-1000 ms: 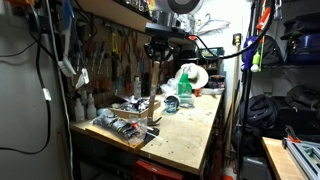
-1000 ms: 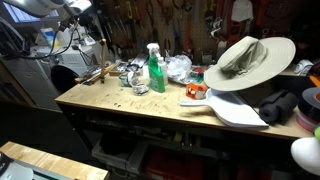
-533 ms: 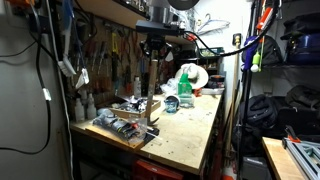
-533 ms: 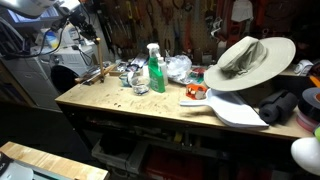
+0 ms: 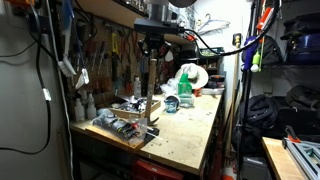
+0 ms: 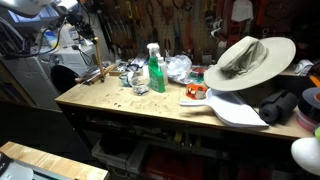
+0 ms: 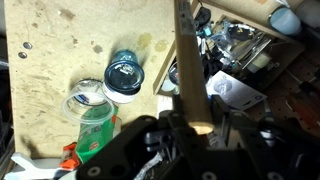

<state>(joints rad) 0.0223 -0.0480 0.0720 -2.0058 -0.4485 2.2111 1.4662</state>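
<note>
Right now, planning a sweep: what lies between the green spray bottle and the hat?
A crumpled clear plastic bag, shown in an exterior view.

Pretty cluttered wooden workbench here, with a green spray bottle standing mid-bench, crumpled clear plastic just right of it, a big brimmed hat on the right and a tool pile far left.

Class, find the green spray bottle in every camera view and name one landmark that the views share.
In an exterior view: green spray bottle at centre, far along the bench.
In an exterior view: left of centre, standing upright.
Wrist view: lower left, seen from above, left of the wooden strip.
Shared landmark: the workbench top.
</note>
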